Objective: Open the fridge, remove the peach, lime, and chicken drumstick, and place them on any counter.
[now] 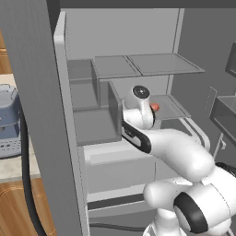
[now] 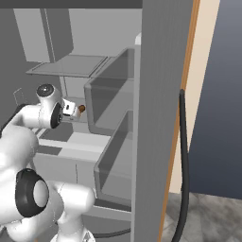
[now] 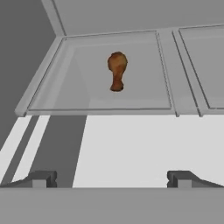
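The fridge (image 1: 120,41) is seen with its doors open, and the white arm is reached into it at the height of the lower glass shelf (image 3: 57,94). The gripper (image 3: 111,178) is held with its two fingertips wide apart, and nothing is held between them. In the hand view the chicken drumstick (image 3: 117,71) is seen lying on the glass shelf, well beyond the gripper and apart from it, with its thick meaty end to the far side and its thin bone end pointing toward the gripper. In the right base view the gripper (image 2: 71,109) is seen in front of the wrist, and a small brown thing, taken to be the drumstick (image 2: 81,108), is seen just beyond it. In the left base view a small orange-red thing (image 1: 155,107) is seen on the same shelf, partly hidden behind the wrist; whether it is the peach cannot be told. At the far left of that view a part of the bench (image 1: 10,171) is seen, with a blue-grey appliance (image 1: 8,120) standing on it.
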### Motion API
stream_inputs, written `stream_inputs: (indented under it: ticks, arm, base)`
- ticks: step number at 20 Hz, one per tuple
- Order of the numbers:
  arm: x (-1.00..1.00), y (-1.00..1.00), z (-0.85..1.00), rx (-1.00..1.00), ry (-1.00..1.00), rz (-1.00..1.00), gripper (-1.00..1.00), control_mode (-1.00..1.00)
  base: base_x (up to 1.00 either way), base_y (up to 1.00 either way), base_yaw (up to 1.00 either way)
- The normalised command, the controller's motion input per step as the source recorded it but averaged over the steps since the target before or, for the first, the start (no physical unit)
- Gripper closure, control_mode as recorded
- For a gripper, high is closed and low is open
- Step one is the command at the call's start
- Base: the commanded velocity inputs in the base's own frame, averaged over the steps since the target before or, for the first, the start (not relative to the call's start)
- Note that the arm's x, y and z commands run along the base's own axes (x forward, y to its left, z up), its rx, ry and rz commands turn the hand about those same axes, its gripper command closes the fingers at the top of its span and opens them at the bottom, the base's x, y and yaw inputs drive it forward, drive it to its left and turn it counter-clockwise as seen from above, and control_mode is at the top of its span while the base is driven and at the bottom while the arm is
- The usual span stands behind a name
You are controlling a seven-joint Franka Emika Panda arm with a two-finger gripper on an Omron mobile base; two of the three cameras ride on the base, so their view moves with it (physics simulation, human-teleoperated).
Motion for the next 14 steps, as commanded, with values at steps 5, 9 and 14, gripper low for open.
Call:
stream_inputs:
  ticks: [5,9,14]
  arm:
    - [0.78,0.0,-0.2,0.0,0.07,0.0,-1.0,-1.0]
    - [0.73,0.0,-0.29,0.0,0.04,0.0,-1.0,-1.0]
    - [0.61,0.05,-0.24,0.0,0.05,0.0,-1.0,-1.0]
  base:
    - [0.0,0.0,0.0]
    - [0.0,0.0,0.0]
    - [0.0,0.0,0.0]
